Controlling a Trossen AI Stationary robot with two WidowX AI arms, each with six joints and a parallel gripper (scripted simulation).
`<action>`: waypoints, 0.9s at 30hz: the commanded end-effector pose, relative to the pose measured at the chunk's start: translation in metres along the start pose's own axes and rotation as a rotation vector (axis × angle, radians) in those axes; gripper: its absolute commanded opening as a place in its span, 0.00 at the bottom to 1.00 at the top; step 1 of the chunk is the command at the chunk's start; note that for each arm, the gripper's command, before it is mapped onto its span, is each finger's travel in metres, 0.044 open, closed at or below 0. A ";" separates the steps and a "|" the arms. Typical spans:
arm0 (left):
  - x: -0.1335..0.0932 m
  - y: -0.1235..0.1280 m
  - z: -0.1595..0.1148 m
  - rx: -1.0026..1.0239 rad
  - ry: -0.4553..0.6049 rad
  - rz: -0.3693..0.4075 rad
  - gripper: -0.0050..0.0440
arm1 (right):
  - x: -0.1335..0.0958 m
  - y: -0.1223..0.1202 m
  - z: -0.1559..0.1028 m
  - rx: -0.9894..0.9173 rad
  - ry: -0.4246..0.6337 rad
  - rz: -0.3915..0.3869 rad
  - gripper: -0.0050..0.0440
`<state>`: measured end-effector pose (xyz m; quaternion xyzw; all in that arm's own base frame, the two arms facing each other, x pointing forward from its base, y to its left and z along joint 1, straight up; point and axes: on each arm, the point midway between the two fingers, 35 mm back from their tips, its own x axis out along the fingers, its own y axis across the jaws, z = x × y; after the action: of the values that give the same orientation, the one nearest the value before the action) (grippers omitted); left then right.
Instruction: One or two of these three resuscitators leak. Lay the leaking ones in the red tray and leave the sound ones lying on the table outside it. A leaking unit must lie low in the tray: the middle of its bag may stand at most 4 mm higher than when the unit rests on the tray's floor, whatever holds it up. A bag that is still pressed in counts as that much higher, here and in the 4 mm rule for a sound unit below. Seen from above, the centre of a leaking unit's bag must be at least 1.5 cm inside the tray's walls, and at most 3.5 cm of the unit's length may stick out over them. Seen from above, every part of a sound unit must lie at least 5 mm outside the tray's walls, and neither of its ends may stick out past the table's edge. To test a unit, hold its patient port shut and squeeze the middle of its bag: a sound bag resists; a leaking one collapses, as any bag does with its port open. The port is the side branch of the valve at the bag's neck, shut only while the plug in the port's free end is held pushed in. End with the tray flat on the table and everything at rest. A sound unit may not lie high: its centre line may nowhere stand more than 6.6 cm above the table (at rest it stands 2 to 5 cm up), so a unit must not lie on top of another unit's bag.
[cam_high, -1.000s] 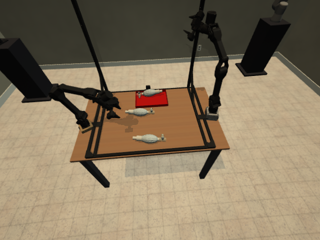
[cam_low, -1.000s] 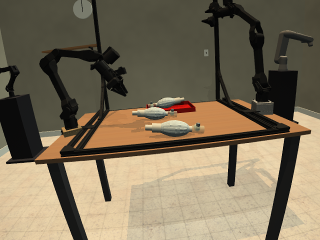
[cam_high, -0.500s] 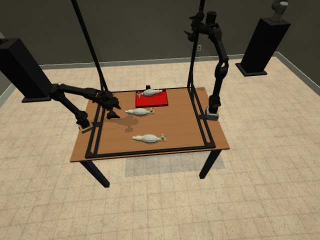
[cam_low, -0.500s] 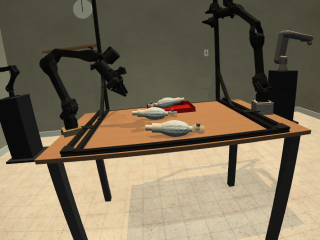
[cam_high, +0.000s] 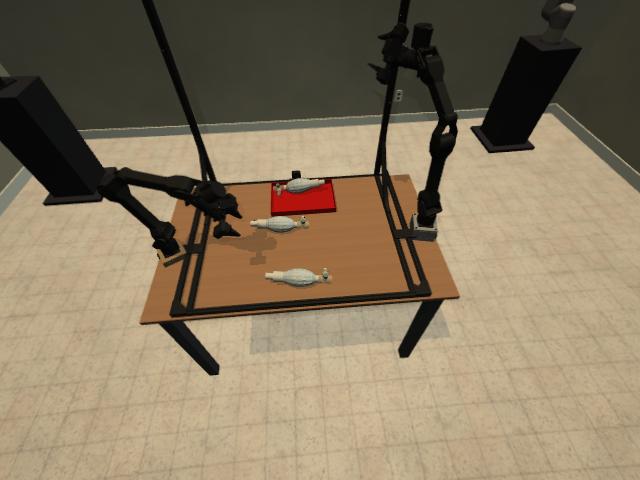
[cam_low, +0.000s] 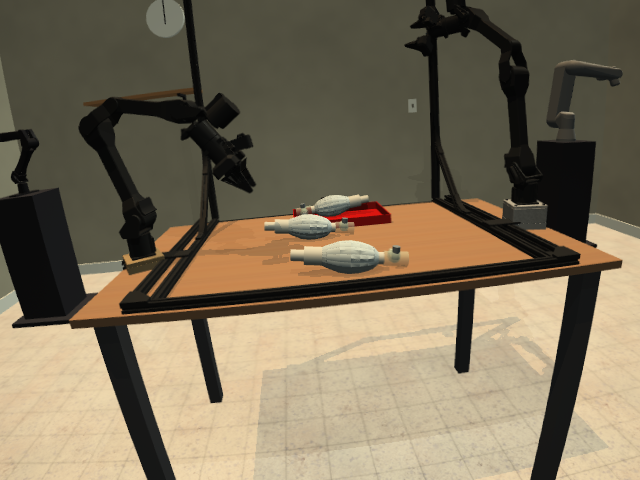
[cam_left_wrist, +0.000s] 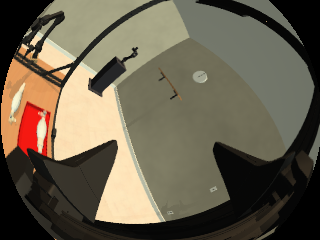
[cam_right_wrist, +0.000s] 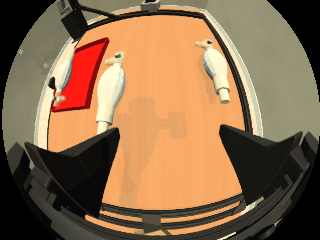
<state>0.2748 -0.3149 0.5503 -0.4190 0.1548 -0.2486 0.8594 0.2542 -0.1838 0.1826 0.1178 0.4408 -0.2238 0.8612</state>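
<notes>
One resuscitator (cam_high: 298, 185) (cam_low: 333, 205) (cam_left_wrist: 41, 130) (cam_right_wrist: 63, 72) lies along the back of the red tray (cam_high: 305, 212) (cam_right_wrist: 82, 82), valve at scene left, tail raised; whether the tail touches the back wall is unclear. A second resuscitator (cam_high: 280, 224) (cam_low: 309, 226) (cam_left_wrist: 17, 100) (cam_right_wrist: 111, 90) lies on the table in front of the tray, valve at scene right. A third resuscitator (cam_high: 299, 277) (cam_low: 351, 255) (cam_right_wrist: 216, 67) lies near the front edge. My left gripper (cam_high: 374, 50) (cam_low: 408, 35) (cam_left_wrist: 167, 147) is open, high at scene right. My right gripper (cam_high: 239, 226) (cam_low: 252, 188) (cam_right_wrist: 171, 131) is open, above the table at scene left.
The table (cam_high: 356, 248) (cam_low: 439, 242) carries a black rail frame along its sides and front. Black uprights stand at the back corners. A small black block (cam_high: 296, 174) is behind the tray. The left arm's base (cam_high: 423, 229) is at scene right, the right arm's base at scene left.
</notes>
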 end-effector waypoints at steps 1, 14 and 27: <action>0.043 0.050 -0.040 0.138 0.103 0.304 1.00 | 0.000 0.000 0.000 0.000 -0.001 0.000 1.00; 0.043 0.048 -0.041 0.107 0.089 0.264 1.00 | 0.000 0.000 0.001 0.000 -0.002 -0.001 1.00; 0.045 0.043 -0.042 0.053 0.061 0.164 1.00 | 0.001 0.000 0.000 -0.001 0.003 0.001 1.00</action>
<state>0.2730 -0.3144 0.5447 -0.4191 0.1664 -0.2410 0.8594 0.2541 -0.1841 0.1824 0.1180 0.4411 -0.2241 0.8610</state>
